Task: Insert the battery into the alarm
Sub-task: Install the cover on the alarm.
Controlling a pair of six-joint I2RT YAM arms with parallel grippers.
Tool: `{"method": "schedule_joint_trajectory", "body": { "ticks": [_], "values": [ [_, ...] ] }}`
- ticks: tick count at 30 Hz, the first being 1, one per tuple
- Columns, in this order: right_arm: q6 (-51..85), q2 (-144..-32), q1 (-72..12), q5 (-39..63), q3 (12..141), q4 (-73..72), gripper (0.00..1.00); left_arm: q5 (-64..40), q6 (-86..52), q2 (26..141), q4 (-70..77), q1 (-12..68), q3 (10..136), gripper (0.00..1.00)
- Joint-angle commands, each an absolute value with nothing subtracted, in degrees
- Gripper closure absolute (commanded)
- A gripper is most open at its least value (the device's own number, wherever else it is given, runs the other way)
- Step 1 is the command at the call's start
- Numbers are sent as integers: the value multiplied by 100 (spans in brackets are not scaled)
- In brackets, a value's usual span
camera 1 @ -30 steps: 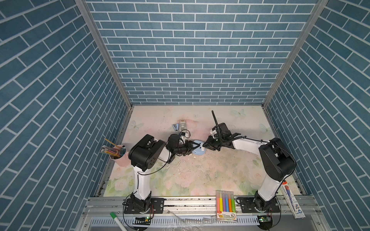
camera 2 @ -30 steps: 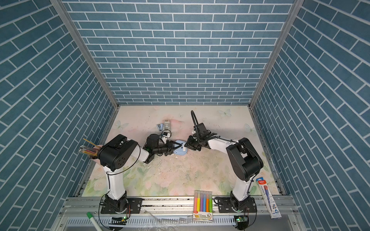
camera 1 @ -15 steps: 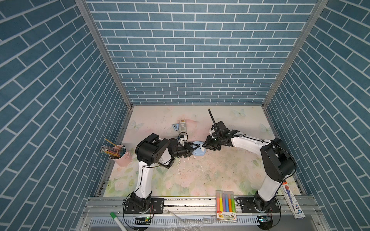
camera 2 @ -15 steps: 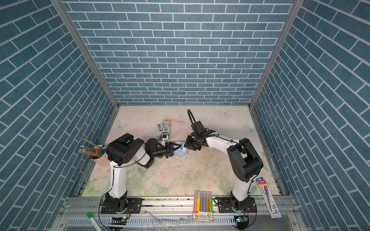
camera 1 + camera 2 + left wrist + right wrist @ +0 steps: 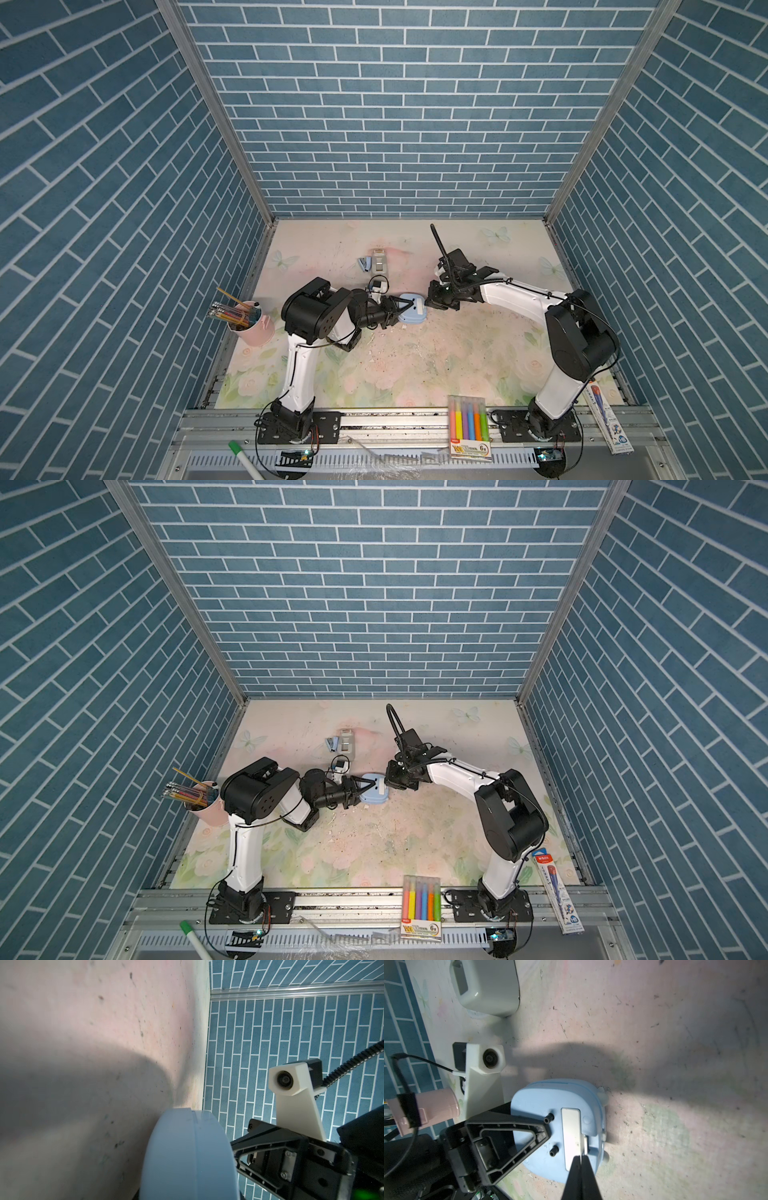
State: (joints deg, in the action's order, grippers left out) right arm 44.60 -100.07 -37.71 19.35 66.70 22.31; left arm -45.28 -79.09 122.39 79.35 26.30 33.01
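The right gripper [image 5: 580,1157] is clenched, its two black tips pressed together with nothing visible between them, and they are raised just clear of the end of the white cover [image 5: 571,1126] set in the back of the alarm [image 5: 542,1103]. Half a second ago these jaws stood slightly apart. The left gripper [image 5: 404,309] is clamped on the alarm, one finger [image 5: 508,1142] lying across the blue back. The clock has not shifted over the last second. It lies back-up on the floral mat [image 5: 415,365], mid-table between the two grippers, in both top views.

Only the right wrist view shows the back plainly, with the cover and two small black pegs beside it. The left wrist view shows just the alarm's rounded rim [image 5: 187,1157] edge-on, with the right gripper just beside it. The top views [image 5: 374,796] give only a small blue shape, too small to tell whether it lies flat or tilted.

Both arms rise from their bases, bend at the elbow and reach low toward each other. A grey-white boxy device [image 5: 379,264] lies further back, and a pink pencil cup [image 5: 253,330] stands at the left edge.
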Motion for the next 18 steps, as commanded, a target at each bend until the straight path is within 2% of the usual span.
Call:
{"method": "schedule_joint_trajectory", "body": {
  "ticks": [1, 8, 18],
  "values": [
    [4172, -9861, -3949, 1297, 6872, 2651, 100, -4320, -7766, 12520, 7312, 2563, 3153, 98],
    [4423, -9051, -4008, 837, 6104, 2033, 100, -4172, -7591, 12516, 6964, 2567, 3215, 98],
    [4597, -9120, -4008, 853, 5889, 1842, 100, -3718, -7002, 11876, 5764, 2597, 3109, 99]
  ]
}}
